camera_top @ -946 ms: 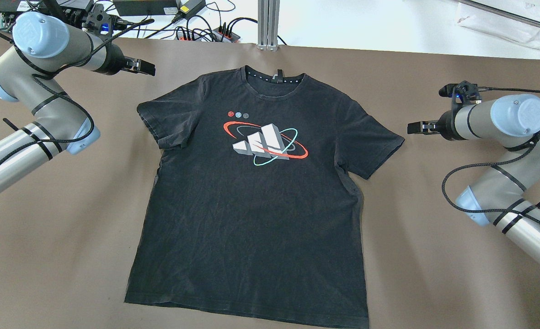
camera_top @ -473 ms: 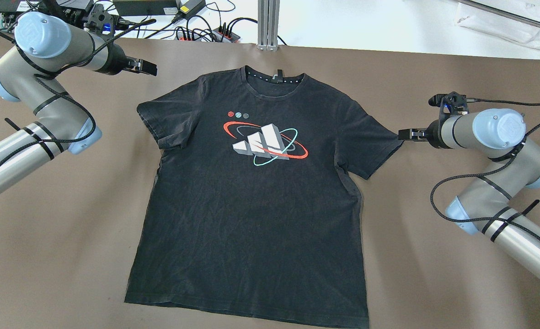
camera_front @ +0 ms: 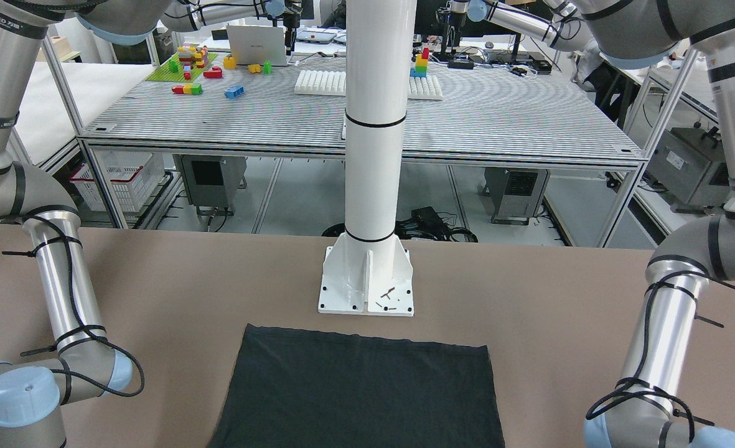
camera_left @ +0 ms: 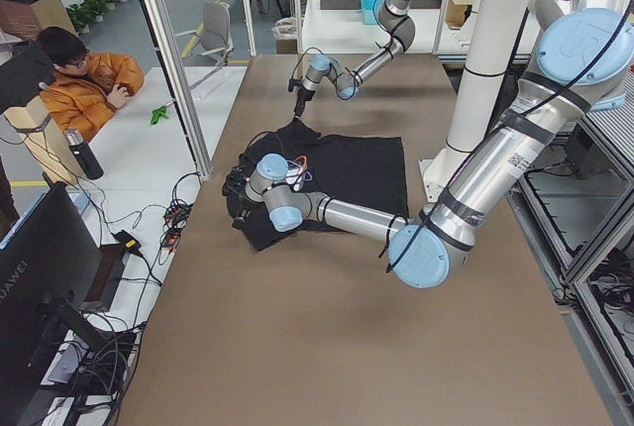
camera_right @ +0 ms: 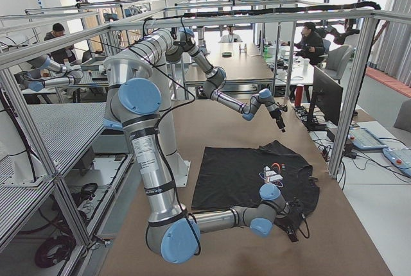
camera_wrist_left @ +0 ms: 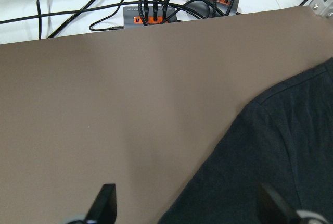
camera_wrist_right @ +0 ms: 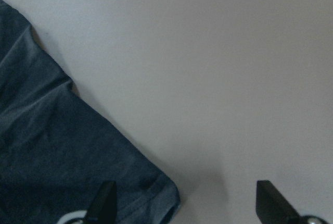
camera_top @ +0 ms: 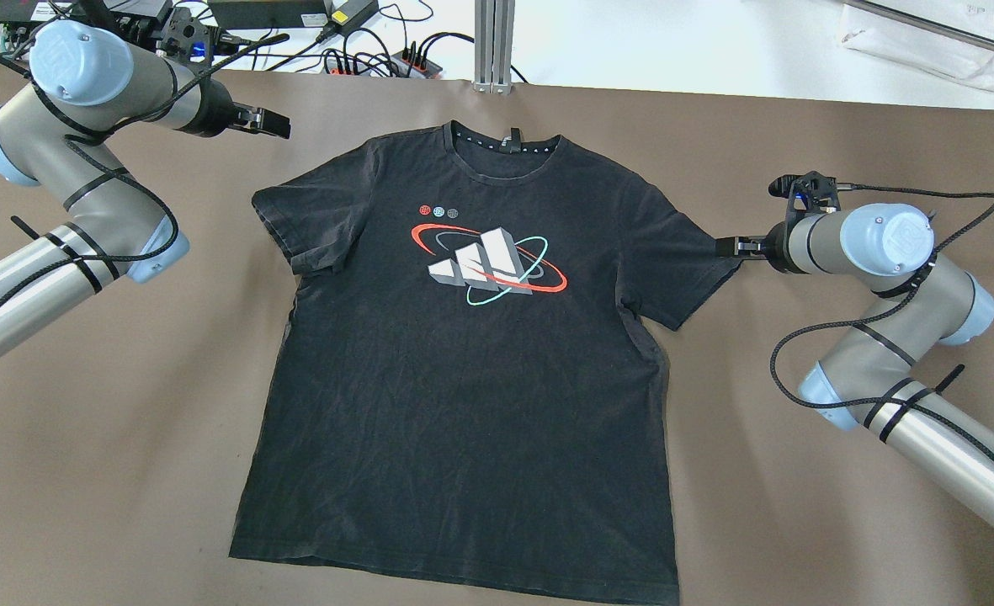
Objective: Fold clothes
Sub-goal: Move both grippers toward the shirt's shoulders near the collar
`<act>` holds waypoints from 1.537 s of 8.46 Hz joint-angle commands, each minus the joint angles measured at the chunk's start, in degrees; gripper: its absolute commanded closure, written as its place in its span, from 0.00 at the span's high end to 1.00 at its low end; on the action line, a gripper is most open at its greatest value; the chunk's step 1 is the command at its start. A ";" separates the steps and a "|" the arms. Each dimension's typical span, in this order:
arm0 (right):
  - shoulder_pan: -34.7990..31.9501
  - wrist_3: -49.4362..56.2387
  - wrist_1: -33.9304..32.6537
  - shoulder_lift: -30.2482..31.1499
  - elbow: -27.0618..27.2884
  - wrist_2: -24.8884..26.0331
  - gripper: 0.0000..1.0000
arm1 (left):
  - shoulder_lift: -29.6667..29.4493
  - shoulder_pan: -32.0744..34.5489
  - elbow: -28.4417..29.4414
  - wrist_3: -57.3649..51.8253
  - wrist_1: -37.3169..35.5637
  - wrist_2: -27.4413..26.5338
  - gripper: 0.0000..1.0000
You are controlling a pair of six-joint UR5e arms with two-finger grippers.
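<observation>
The clothes are one black T-shirt (camera_top: pixel 463 379) with a white, red and teal print, lying flat and face up on the brown table; its hem shows in the front-facing view (camera_front: pixel 355 392). My left gripper (camera_top: pixel 273 126) is open and empty, beyond the shirt's left shoulder; the left wrist view (camera_wrist_left: pixel 187 208) shows the shoulder edge (camera_wrist_left: pixel 281 146) to one side of it. My right gripper (camera_top: pixel 725 247) is open at the tip of the other sleeve. In the right wrist view (camera_wrist_right: pixel 184 203) the sleeve corner (camera_wrist_right: pixel 62 151) lies by one finger (camera_wrist_right: pixel 106 198).
A white pillar (camera_front: pixel 370 155) is bolted to the table behind the shirt's hem. Power strips and cables (camera_top: pixel 412 63) and an aluminium post (camera_top: pixel 494 42) stand at the far table edge. Bare brown table (camera_top: pixel 799 471) surrounds the shirt.
My right gripper has moved in from the table's side to the sleeve's tip. My left gripper has shifted only slightly. The shirt has not moved.
</observation>
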State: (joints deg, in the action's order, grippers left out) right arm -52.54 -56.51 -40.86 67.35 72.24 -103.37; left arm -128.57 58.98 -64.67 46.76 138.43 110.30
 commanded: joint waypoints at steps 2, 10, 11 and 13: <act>0.68 -1.32 -0.01 -0.72 -0.17 0.36 0.30 | -0.10 0.00 0.16 0.00 -0.09 0.00 0.95; -0.19 -1.23 -4.75 -3.35 5.54 -0.34 0.00 | -0.80 0.09 0.16 0.09 -0.44 0.08 0.95; -0.19 -1.41 -6.23 -5.97 5.54 -0.34 0.00 | -0.80 0.17 0.16 0.09 -0.52 0.00 0.95; 0.07 -1.58 -11.68 -11.86 5.54 -0.08 0.00 | -0.80 0.26 0.16 0.09 -0.53 0.00 0.95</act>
State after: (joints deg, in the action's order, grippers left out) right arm -52.63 -57.89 -48.30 60.60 77.67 -103.65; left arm -129.37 59.17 -64.51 46.85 137.92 110.32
